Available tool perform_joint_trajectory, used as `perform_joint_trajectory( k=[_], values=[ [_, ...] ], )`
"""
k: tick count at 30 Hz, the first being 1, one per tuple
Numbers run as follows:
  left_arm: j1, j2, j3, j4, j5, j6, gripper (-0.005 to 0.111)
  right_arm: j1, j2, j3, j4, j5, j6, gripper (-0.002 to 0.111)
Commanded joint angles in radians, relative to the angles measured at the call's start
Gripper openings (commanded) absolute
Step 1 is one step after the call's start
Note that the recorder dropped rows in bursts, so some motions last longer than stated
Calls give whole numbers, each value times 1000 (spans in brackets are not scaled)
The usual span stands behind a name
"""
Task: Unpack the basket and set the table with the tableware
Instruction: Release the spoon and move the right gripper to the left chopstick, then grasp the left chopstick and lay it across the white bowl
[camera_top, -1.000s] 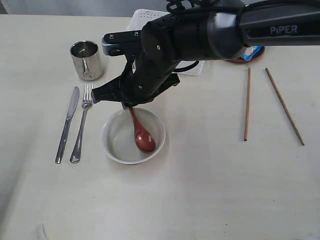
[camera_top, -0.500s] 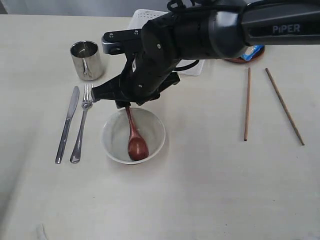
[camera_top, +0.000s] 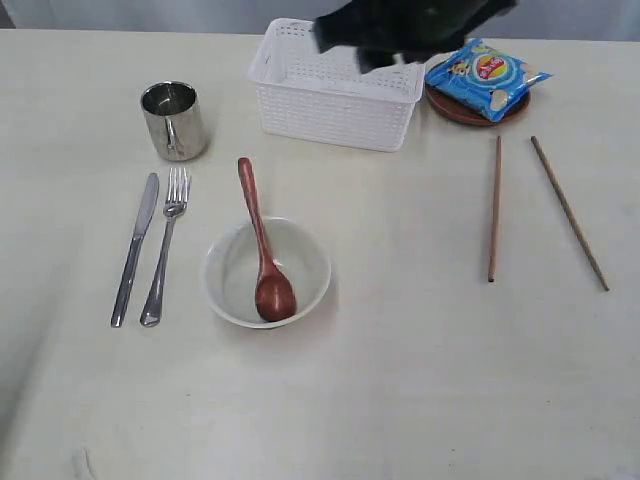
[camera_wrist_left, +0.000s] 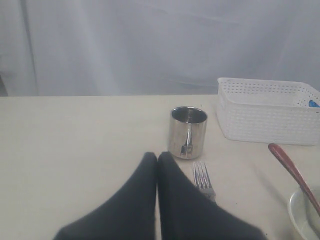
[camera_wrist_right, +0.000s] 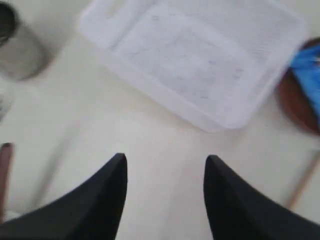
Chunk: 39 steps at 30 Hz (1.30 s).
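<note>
Exterior view, blue chip bag (camera_top: 487, 75) on brown plate (camera_top: 458, 111), beside basket (camera_top: 335, 108)

The right gripper (camera_wrist_right: 166, 159) shows black. Ahead of its tips, the basket (camera_top: 335, 110) is white, dotted with a grid of small holes. Off to one side, a bright blue chip bag (camera_top: 487, 76) with yellow and red print sits on a brown plate (camera_top: 447, 106). The left gripper (camera_wrist_left: 156, 156) is black too. Beyond its tips are a mirror-steel mug (camera_wrist_left: 187, 131) and a silver fork (camera_wrist_left: 202, 179). Then come a silver knife (camera_top: 135, 250), a red-brown spoon (camera_top: 262, 250), an off-white bowl (camera_top: 225, 278), tan chopsticks (camera_top: 494, 205) and the pale cream table (camera_top: 420, 390).
</note>
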Motion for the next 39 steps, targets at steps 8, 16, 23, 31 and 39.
perform_joint_trajectory(
  k=[8, 16, 23, 31, 39],
  values=[
    [-1, -4, 3, 0, -6, 0, 0, -320, 126, 87, 34, 88, 0, 46],
    [-1, -4, 3, 0, -6, 0, 0, -319, 265, 99, 35, 71, 30, 46],
    [-1, -4, 3, 0, -6, 0, 0, -321, 321, 99, 39, 44, 44, 33],
    [-1, -4, 3, 0, -6, 0, 0, -321, 356, 99, 48, 23, 44, 23],
    [-1, -4, 3, 0, -6, 0, 0, -322, 404, 99, 85, 17, 47, 23]
  ],
)
